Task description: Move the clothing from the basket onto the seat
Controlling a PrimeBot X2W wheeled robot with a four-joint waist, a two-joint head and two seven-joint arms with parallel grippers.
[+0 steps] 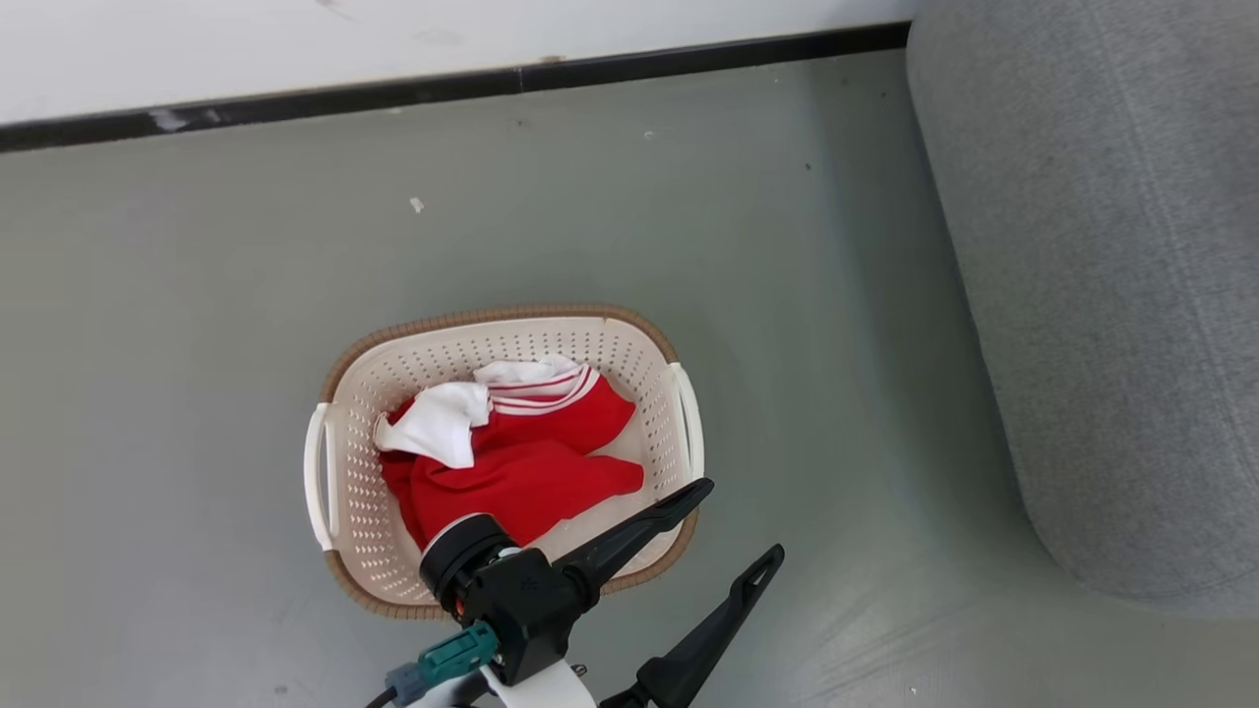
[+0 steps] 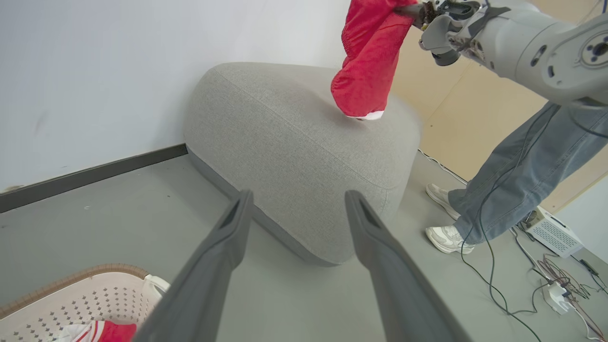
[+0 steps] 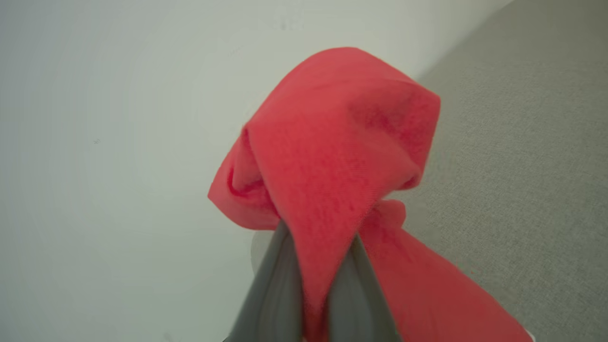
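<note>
A red piece of clothing point(image 2: 368, 61) hangs from my right gripper point(image 2: 413, 9), which is shut on its upper end. Its lower end reaches the top of the grey seat point(image 2: 294, 133). In the right wrist view the red clothing point(image 3: 332, 142) bunches over my right gripper point(image 3: 319, 235), with the seat point(image 3: 522, 166) beside it. More red and white clothing point(image 1: 521, 462) lies crumpled in the cream basket point(image 1: 492, 317) on the floor. My left gripper point(image 1: 740, 519) hovers open and empty over the basket's near right rim, fingers pointing towards the seat point(image 1: 1111, 295).
A person's legs point(image 2: 513, 180) in jeans and white shoes stand right of the seat. Cables point(image 2: 546, 280) and a white box point(image 2: 553, 232) lie on the floor there. A white wall with a dark baseboard point(image 1: 443, 88) runs behind the basket.
</note>
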